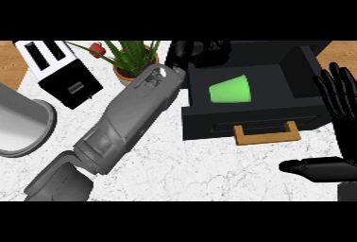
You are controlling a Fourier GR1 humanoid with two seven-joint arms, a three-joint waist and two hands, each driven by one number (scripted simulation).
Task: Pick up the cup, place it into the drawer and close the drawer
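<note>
Head view: cup (232, 90) inside open drawer (209, 124).

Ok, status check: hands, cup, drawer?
Left hand over drawer's back left corner, fingers unclear. Right hand open, resting at right. Green cup on its side in open drawer. Nothing blocking handle.

We see bare counter (209, 165) at lower centre; the left forearm (122, 123) bars the middle, the open drawer (241, 124) upper right.
</note>
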